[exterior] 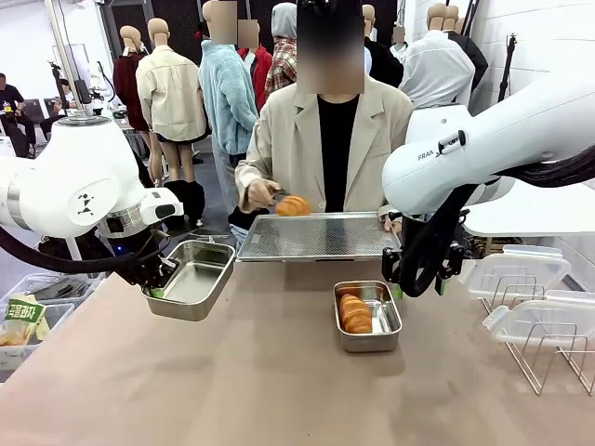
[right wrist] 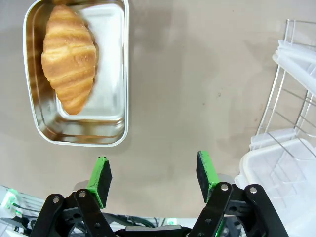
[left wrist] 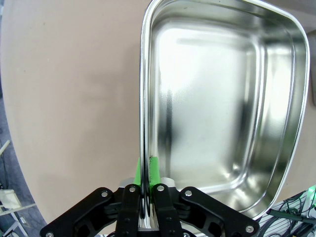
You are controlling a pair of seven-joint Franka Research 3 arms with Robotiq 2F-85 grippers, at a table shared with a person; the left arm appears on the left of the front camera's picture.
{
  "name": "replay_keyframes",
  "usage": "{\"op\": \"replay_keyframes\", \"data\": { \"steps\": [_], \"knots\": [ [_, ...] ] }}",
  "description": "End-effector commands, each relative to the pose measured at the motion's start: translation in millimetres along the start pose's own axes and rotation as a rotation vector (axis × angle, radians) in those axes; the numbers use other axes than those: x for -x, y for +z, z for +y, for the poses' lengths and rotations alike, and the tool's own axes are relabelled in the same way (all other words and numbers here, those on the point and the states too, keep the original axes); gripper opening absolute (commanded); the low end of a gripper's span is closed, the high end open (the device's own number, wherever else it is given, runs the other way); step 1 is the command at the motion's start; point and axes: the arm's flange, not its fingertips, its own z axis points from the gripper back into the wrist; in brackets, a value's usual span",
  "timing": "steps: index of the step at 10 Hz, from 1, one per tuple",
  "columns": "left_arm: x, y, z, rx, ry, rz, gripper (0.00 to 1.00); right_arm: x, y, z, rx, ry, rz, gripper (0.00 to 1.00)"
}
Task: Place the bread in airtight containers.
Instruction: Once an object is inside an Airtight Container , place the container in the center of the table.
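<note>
Across the bench (exterior: 279, 390) a person stands with one hand (exterior: 257, 195) holding tongs (exterior: 276, 197) that pinch a golden roll (exterior: 293, 205) above the left part of the perforated tray (exterior: 321, 243). Their other hand (exterior: 391, 224) rests at the tray's right end.

On the robot's left, the left pincer (exterior: 156, 288) grips the empty tin (exterior: 195, 274) by its near left rim, and the tin sits tilted. From the front I cannot tell whether its underside touches the bench. The left wrist view makes the grip plain. The left pincer (left wrist: 146, 177) is clamped tight on the thin steel edge of the empty tin (left wrist: 222, 98), one green pad (left wrist: 154, 167) inside the wall. The shiny floor of the tin is bare.

Right of centre the second tin (exterior: 390, 330) stands flat on the bench with another roll (exterior: 355, 313) lying lengthwise in its left half. The right pincer (exterior: 419, 288) hangs just beside the tin's right side, above the bench.

The right wrist view looks straight down. The right pincer (right wrist: 153, 170) has its fingers well apart, with nothing between them but brown bench. The second tin (right wrist: 79, 136) is off to one side, its ridged roll (right wrist: 68, 61) against one long wall.

To the robot's right, clear lids (exterior: 516, 274) lean in a wire rack (exterior: 548, 358). They also appear at the edge of the right wrist view (right wrist: 281, 168).
</note>
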Motion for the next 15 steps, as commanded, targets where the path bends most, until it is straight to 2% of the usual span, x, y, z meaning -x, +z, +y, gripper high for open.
{"op": "replay_keyframes", "data": {
  "steps": [1, 15],
  "knots": [
    [-0.7, 3.1, 1.0, -0.002, -0.018, -0.009, 0.0, -4.8, 0.4, 2.8, 0.004, -0.018, -0.005, 0.86],
    [-0.7, 3.1, 1.0, -0.002, -0.018, -0.009, 0.0, -4.8, 0.4, 2.8, 0.004, -0.018, -0.005, 0.86]
  ]
}}
